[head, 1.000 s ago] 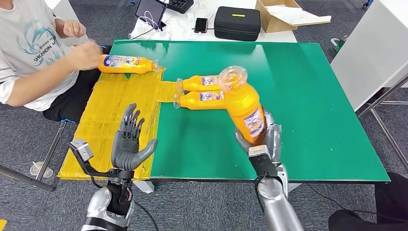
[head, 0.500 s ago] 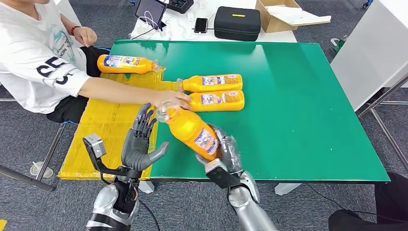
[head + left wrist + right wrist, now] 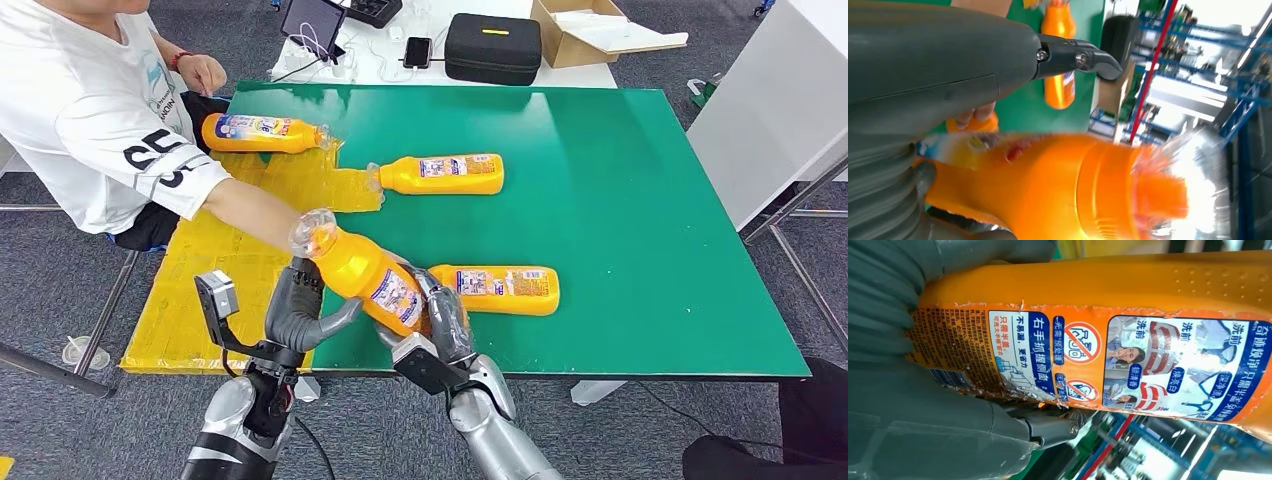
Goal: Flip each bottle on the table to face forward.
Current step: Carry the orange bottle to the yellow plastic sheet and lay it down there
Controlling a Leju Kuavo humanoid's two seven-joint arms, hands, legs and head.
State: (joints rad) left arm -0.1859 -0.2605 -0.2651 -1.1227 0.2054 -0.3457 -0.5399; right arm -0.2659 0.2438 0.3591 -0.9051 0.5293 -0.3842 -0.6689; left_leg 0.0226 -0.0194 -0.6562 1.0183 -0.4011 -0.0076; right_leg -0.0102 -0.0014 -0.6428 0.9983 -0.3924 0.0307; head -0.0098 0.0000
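Desk: green top, yellow sheet at its left side.
Person: seated left, arm reaching behind my held bottle to the nearest lying bottle.
Held bottle: tilted, cap up-left, above the desk's near edge.
Other bottles: three lying flat; nearest bottle just beside my right hand.
My right hand: fingers wrapped around the held bottle's base.
My left hand: fingers spread, holding nothing, beside the held bottle.

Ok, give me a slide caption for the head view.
Right hand holds an orange bottle tilted beside the left hand.

Held orange plastic bottle swung down and leftward in right hand, clear cap now toward left hand. Second orange bottle shifted from beside the upper one to the near table edge. Person's arm reached in across the yellow sheet.
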